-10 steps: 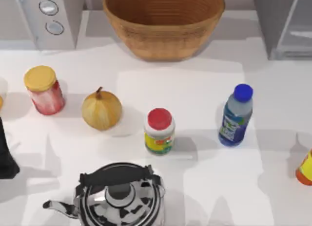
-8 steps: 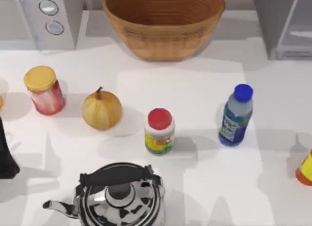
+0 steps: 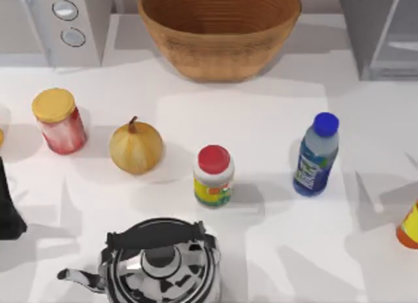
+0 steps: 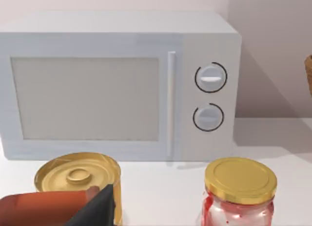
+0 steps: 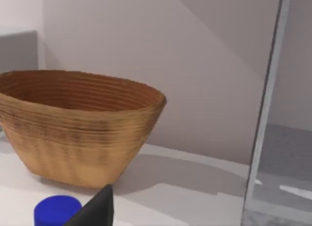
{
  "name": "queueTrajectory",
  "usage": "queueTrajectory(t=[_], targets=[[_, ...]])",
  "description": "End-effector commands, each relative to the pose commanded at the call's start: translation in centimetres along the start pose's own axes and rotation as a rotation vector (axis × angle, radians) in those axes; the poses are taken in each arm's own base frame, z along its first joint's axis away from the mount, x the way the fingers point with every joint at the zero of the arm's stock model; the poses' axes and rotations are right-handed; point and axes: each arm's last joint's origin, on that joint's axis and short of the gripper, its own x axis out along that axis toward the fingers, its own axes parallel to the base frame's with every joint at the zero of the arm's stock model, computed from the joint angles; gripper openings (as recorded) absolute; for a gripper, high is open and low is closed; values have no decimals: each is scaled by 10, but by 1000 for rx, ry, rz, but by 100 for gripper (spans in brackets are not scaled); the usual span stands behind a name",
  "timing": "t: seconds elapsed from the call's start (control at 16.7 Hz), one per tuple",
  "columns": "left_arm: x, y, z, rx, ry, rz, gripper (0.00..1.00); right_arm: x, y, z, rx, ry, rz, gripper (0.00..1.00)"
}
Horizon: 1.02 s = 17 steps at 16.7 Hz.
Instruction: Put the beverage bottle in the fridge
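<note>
The left tool (image 3: 8, 215) sits at the left edge of the tabletop (image 3: 261, 120), unchanged from the earlier frame; whether it is released or clenched cannot be determined. One dark fingertip (image 5: 97, 209) of the right tool is visible in the right wrist view, just beside the blue cap; its state cannot be determined either. The beverage bottle (image 3: 316, 155) stands upright right of centre, in the same place as before. The shadows to its right have shifted and grown. The fridge (image 3: 382, 32) occupies the far right corner, well apart from the bottle. The basket (image 3: 219, 29), onion (image 3: 136, 147) and kettle (image 3: 160, 260) have not moved.
</note>
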Motion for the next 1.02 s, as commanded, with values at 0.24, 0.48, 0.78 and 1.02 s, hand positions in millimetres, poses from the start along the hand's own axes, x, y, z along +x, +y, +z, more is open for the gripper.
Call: queueTrajectory(t=[0.24, 0.48, 0.78, 1.02], targets=[[0, 0, 0, 0, 0, 0, 100, 38, 2, 2, -38, 28, 183, 100], [0, 0, 0, 0, 0, 0, 100, 77, 2, -29, -48, 129, 304, 100], [0, 0, 0, 0, 0, 0, 100, 98, 11, -80, -27, 254, 418, 100], [0, 0, 0, 0, 0, 0, 100, 99, 16, -104, -1, 333, 465, 100]])
